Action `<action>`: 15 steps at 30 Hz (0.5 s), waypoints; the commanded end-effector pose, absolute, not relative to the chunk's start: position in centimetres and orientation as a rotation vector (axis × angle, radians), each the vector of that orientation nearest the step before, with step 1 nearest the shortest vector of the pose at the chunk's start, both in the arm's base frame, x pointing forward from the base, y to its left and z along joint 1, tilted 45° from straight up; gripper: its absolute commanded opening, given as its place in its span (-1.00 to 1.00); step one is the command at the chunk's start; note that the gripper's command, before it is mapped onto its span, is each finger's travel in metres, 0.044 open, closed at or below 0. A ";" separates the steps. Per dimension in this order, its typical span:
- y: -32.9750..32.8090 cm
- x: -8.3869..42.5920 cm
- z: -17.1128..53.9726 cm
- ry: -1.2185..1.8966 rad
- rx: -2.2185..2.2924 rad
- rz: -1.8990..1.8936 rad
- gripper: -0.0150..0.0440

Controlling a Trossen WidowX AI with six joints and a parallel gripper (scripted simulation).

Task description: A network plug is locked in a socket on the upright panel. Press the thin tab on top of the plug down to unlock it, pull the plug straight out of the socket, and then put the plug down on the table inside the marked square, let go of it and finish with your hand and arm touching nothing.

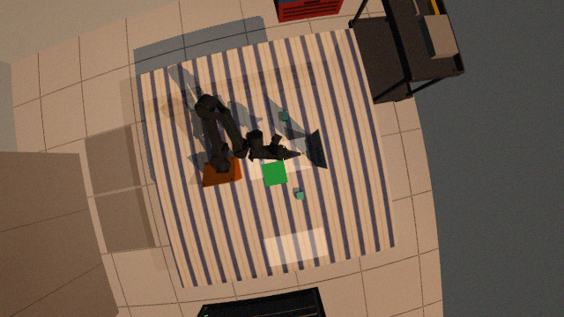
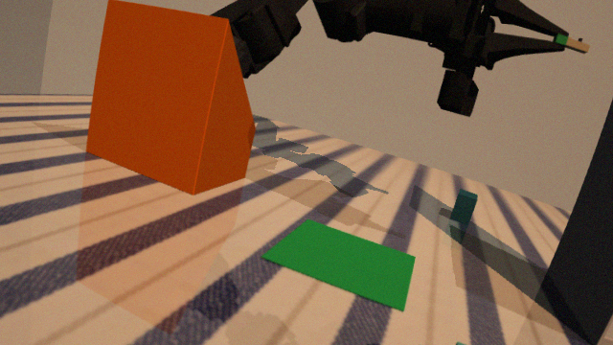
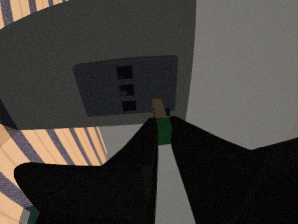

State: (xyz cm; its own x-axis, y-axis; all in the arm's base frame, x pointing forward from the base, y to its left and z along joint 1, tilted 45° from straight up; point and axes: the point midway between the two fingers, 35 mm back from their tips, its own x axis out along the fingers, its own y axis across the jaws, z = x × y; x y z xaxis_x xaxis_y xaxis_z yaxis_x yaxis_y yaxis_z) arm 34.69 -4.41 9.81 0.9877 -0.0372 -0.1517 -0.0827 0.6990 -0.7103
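The plug (image 2: 577, 44) (image 3: 158, 107), tan with a green rear part, is out of the sockets and held in the air. My gripper (image 2: 561, 40) (image 3: 161, 123) (image 1: 300, 154) is shut on its green part, and its tan end points toward the panel. The upright dark panel (image 1: 316, 150) (image 2: 586, 230) (image 3: 40, 75) stands in front of the plug. Its blue-grey plate (image 3: 100, 90) shows three dark sockets, with the plug just right of the lowest in the wrist view. The green marked square (image 1: 274, 173) (image 2: 342, 264) lies flat on the table, below the gripper's height.
An orange wedge block (image 1: 220, 173) (image 2: 153, 96) stands by the arm's base. One small teal block (image 1: 284, 115) (image 2: 465, 207) stands behind, near the panel's shadow. Another teal block (image 1: 300, 195) lies on the other side of the square. The table has a striped cloth (image 1: 352, 198).
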 end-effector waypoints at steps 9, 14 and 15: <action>-6.3 33.9 11.6 0.154 -0.805 0.031 -0.49; -6.6 33.7 11.4 0.169 -0.810 0.044 -0.49; -6.6 33.7 10.8 0.188 -0.817 0.060 -0.49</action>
State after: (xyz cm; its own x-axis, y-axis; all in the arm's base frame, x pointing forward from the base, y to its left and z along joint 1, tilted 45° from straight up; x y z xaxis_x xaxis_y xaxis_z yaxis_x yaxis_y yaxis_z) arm 33.72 -6.56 11.37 0.9863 -0.0321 -0.1620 -0.0948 0.6935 -0.7142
